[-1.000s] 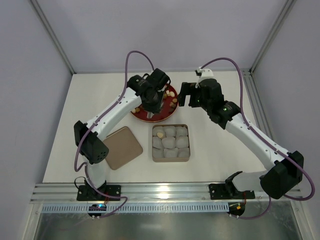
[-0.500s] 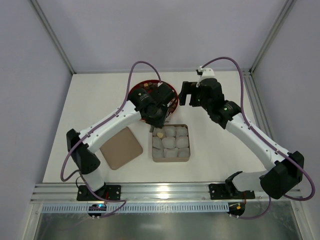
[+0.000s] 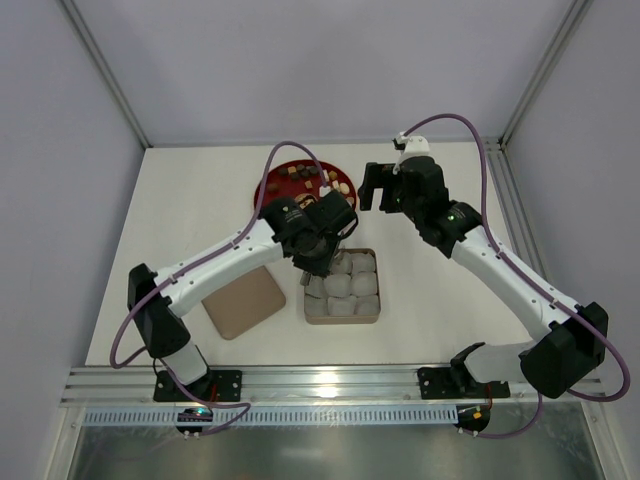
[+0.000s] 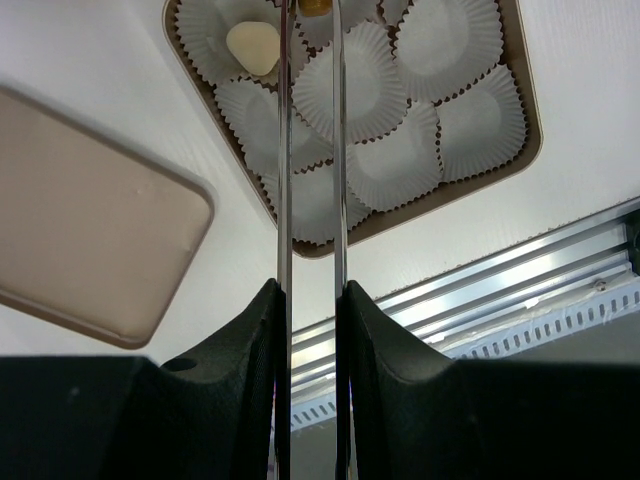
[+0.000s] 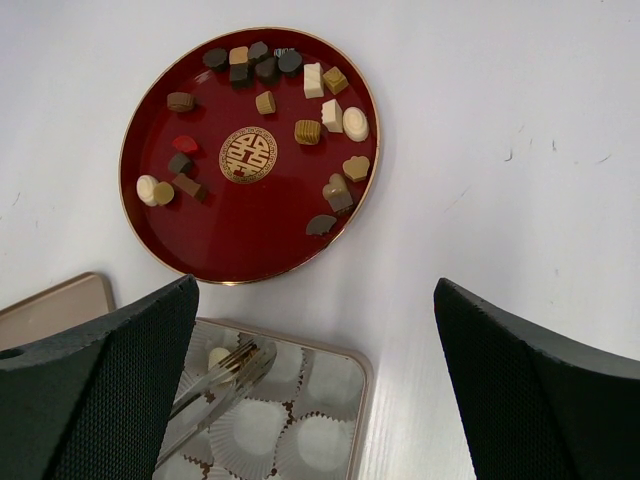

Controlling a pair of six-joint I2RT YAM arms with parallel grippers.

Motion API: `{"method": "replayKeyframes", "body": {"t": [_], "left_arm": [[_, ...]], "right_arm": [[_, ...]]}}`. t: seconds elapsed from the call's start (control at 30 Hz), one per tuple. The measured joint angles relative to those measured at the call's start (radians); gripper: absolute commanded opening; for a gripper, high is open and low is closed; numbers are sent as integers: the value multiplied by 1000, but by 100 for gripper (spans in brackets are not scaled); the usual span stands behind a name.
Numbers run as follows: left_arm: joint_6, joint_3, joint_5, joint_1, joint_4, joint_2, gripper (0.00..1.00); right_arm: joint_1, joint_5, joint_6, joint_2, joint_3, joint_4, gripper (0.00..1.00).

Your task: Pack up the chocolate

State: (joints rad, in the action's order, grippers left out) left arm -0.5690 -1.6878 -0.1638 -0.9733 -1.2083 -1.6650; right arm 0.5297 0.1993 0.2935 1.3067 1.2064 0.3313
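Placing step: the left hand, thin fingers pinching a tan chocolate piece, hovers over the box of paper cups mid-desk. More chocolates lie on the red plate toward the far edge. The right hand hangs spread. Next, it likely needs lowering into an empty cup, then release.

A small tan chocolate piece between the left tool's metal blades was cut off at the wrist view's top edge; overhead, the tool hid part of the square cup-lined box.
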Motion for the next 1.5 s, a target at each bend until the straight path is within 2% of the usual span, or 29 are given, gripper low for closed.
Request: {"method": "replayKeyframes", "body": {"t": [0.33,0.83,1.2,1.5], "left_arm": [[-5,31,2,-8,34,0,26],[-4,59,11,-8,57,0,42],[-4,53,11,-8,50,0,37],[0,-54,5,-8,27,10,37]], "right_arm": [[-2,0,-2,0,0,0,100],[-2,0,-3,0,0,0,100],[-2,0,-3,0,0,0,100],[-2,-1,-3,0,0,0,100]]}}
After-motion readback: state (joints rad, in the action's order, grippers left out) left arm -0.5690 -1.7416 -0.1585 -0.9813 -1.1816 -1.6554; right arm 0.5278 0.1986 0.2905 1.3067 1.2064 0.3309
